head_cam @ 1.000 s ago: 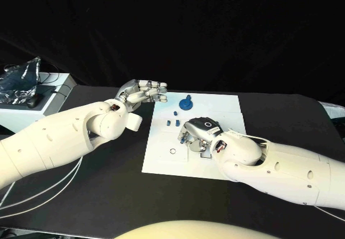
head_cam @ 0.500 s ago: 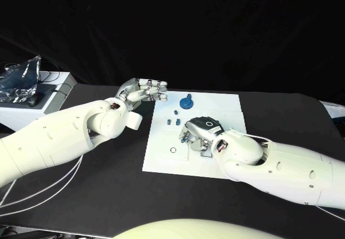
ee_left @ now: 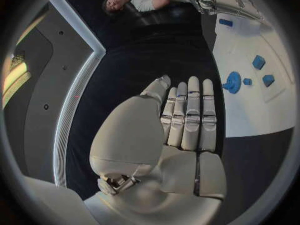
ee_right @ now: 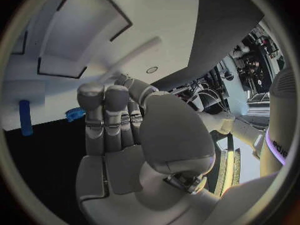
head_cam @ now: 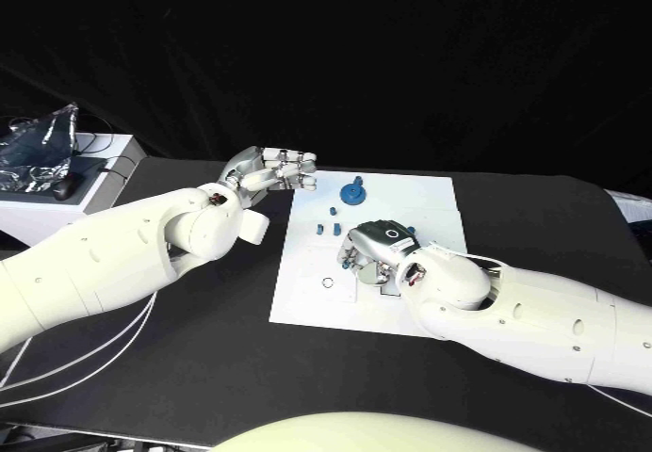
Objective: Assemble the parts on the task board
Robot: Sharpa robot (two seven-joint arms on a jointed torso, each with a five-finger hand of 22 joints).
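Here, left hand [head_cam: 272, 170]: fingers straight, together, grasping nothing; blue round part [head_cam: 352, 196] just beside.
Right hand [head_cam: 379, 249]: on task board [head_cam: 408, 202], perhaps clenched; cannot tell.

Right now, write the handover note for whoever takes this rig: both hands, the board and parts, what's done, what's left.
Left hand: raised off the far left corner of the task board, fingers together and straight in its wrist view, holding nothing that I can see.
Right hand: low over the board's middle, fingers curled down among small parts; whether it holds one I cannot tell.
Parts: round blue part near the far edge; small blue parts loose beside the right hand.
Done: nothing clearly seated.
Left: seat the loose parts; check what is under the right hand first.
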